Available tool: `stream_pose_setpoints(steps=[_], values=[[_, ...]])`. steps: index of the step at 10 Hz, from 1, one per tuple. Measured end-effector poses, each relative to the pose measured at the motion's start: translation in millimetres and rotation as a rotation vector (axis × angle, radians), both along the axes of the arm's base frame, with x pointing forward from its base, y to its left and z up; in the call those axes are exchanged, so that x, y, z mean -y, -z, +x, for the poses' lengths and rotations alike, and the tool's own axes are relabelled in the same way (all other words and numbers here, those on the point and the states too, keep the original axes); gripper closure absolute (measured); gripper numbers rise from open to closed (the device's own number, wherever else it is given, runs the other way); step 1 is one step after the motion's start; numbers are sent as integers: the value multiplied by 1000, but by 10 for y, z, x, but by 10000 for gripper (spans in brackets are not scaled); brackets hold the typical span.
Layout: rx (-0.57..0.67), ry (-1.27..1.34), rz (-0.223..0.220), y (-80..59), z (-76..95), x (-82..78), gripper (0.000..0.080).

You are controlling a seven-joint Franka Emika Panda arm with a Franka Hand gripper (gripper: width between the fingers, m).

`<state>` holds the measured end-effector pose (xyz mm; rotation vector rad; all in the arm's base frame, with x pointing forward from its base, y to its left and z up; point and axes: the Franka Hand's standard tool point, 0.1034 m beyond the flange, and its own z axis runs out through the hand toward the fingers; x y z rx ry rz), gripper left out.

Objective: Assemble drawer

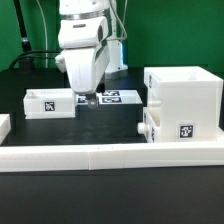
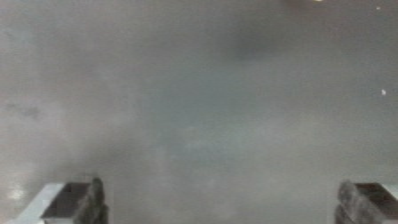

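Observation:
The large white boxy housing stands at the exterior view's right. A small knobbed tray with a square tag sits low at the housing's left side, its knob pointing to the exterior view's left. I cannot tell how far in it sits. The second tray lies at the left with a tag on its side. My gripper hangs low over the dark table just right of that tray, touching nothing. In the wrist view the fingers stand wide apart over blurred grey surface with nothing between them.
The marker board lies flat behind the gripper, between the left tray and the housing. A long low white border wall runs along the front. A small white piece shows at the left edge.

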<state>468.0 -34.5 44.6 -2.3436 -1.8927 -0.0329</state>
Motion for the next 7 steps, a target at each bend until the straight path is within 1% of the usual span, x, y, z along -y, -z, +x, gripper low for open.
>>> stream_pose_setpoints(steps=[1,3,4,7], values=[[1,12,0,-10,-6,23,150],[20,92,-15,-105,-127,248,150],[17,174,-23,-111,-192,303,150],[-8,366,-30,-92,-179,271,150]])
